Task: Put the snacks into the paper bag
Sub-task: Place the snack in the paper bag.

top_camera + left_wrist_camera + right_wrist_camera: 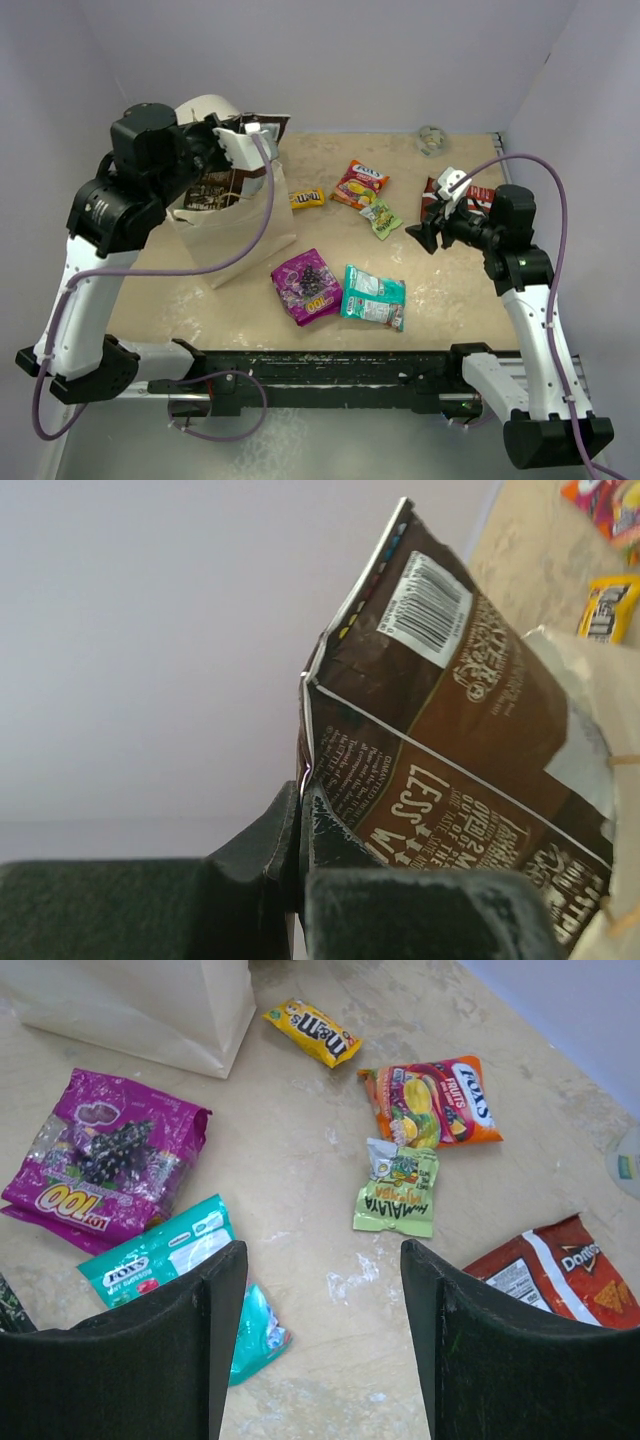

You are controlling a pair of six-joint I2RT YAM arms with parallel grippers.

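Gripping: left hand (248, 140) is clamped on the edge of the dark brown packet (272, 124), its fingers pinched tight on the seam in the left wrist view (302, 810).
Dark brown packet (440, 730): raised off the bench, at the mouth of the paper bag (235, 240); its far end passes behind the bag's rim (600, 700).
Paper bag: stands upright at the left of the bench (440, 300), directly under the left hand.
Right hand (420, 238): fingers spread wide, nothing between them (322, 1260); it hangs above the bench at the right.
Teal packet (170, 1260): flat on the bench, partly hidden behind the right hand's left finger.
Purple packet (100, 1160): flat, just beside the teal one, on the bag's side.
Small green packet (397, 1192): ahead of the right hand's gap, apart from it.
Orange-red packet (430, 1100): just beyond the small green one.
Yellow candy bag (312, 1032): farther on, near the bag's base (150, 1000).
Red chip bag (550, 1270): beside the right finger, partly covered by it.
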